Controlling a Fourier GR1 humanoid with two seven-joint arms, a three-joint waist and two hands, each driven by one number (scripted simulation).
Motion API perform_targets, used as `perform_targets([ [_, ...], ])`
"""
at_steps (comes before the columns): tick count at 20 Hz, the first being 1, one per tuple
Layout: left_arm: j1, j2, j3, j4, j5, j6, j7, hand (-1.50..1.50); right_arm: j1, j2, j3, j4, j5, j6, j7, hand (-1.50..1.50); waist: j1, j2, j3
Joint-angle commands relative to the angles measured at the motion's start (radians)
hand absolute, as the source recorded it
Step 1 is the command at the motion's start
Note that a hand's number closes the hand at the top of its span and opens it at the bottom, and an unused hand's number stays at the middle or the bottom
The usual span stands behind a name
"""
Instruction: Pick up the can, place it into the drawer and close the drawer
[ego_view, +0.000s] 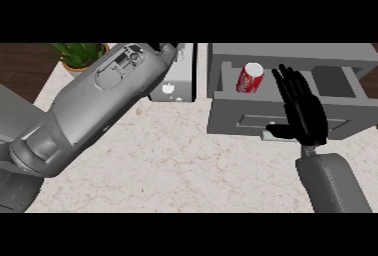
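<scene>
— Head view first: how is the right hand (301, 112) held?

— It is seen over the drawer (288, 112), fingers straight and close together, pointing away from the robot; nothing is held in it. The thumb is stuck out toward the drawer's front panel, near the handle (275, 135).

— And the can (250, 77)?

— The red can is found already inside the open drawer, at its left end, just beside the hand's fingertips but apart from them.

— How would it be handled?

— It is judged light, rigid and smooth (a thin metal wall, easily dented and likely slippery), so it is best taken round the middle of its side. What remains, it seems, is the drawer being pushed shut at its front.

— The left hand?

— Only the left forearm (92, 107) is shown, raised across the counter (184, 160); its hand is hidden, so its state cannot be told.
</scene>
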Motion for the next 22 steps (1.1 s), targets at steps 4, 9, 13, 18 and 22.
perform_targets([
  [4,0.065,0.11,-0.001,-0.133,-0.02,-0.025,0.075,-1.5,-0.104,0.011,-0.054,0.292,0.05,-0.129,-0.017,-1.5,0.013,0.022,0.02],
  [9,0.147,0.17,0.001,-0.244,-0.028,-0.037,0.08,-1.5,-0.222,0.012,-0.111,0.452,0.061,-0.242,-0.03,-1.5,0.034,0.026,0.02],
  [13,0.158,0.169,-0.008,-0.287,-0.045,-0.006,0.132,-1.5,-0.36,0.013,-0.15,0.586,0.072,-0.296,-0.021,-1.5,0.038,0.03,0.021],
  [18,0.267,0.233,0.009,-0.368,-0.048,-0.047,0.106,-1.5,-0.468,0.002,-0.192,0.734,0.08,-0.376,-0.029,-1.5,0.041,0.038,0.021],
  [22,0.343,0.26,0.013,-0.425,-0.055,-0.069,0.087,-1.5,-0.565,-0.003,-0.209,0.839,0.113,-0.425,0.004,-1.5,0.047,0.041,0.02],
])
